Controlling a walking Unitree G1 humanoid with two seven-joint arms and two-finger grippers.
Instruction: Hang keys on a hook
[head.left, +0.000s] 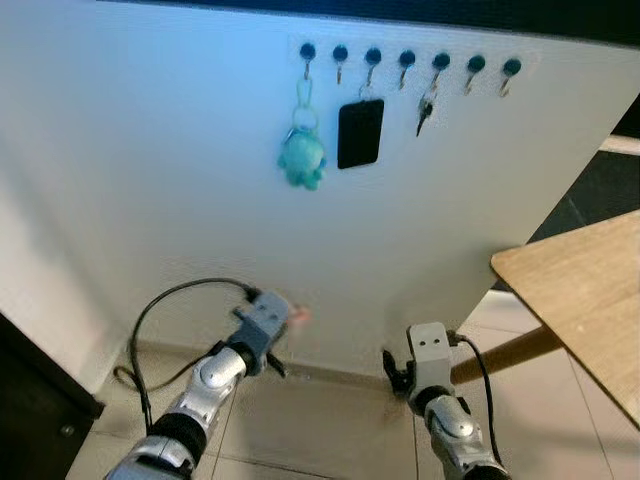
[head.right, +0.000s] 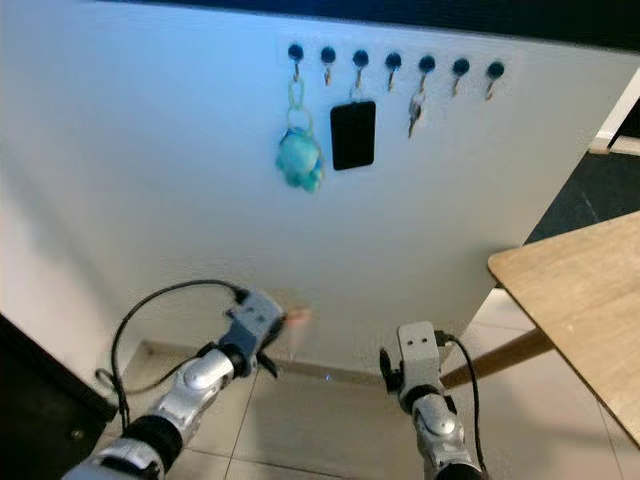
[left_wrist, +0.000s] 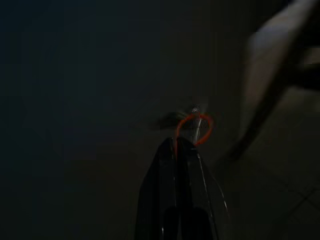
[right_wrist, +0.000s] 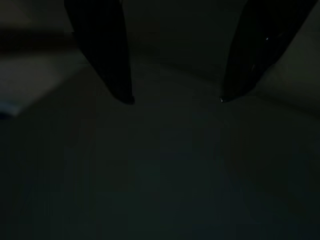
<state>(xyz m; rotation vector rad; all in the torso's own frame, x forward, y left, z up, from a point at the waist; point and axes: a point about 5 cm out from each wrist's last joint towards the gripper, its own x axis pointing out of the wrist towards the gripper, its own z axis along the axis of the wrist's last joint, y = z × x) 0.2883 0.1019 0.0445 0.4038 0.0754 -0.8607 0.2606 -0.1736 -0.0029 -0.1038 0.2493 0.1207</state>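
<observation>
The two arms sit at the bottom of the frame, over a tiled floor (head.left: 320, 430). The left gripper (left_wrist: 186, 142) reaches up at lower left toward the white wall (head.left: 150, 180), its fingers pressed together on an orange key ring (left_wrist: 196, 129) with keys (left_wrist: 170, 120) blurred just past the tips; in the eye views this shows as a small orange blur (head.left: 298, 315) at the gripper's end, low on the wall. The right gripper (right_wrist: 172, 100) hangs at lower centre, fingers apart and holding nothing. High in the upper centre of the frame runs a row of seven dark hooks (head.left: 407, 58). The leftmost hook carries a teal plush keychain (head.left: 301, 157), the third a black rectangular tag (head.left: 360, 133), the fifth a small key (head.left: 425, 112); the others look bare. A wooden bench (head.left: 585, 290) juts in at the right edge.
</observation>
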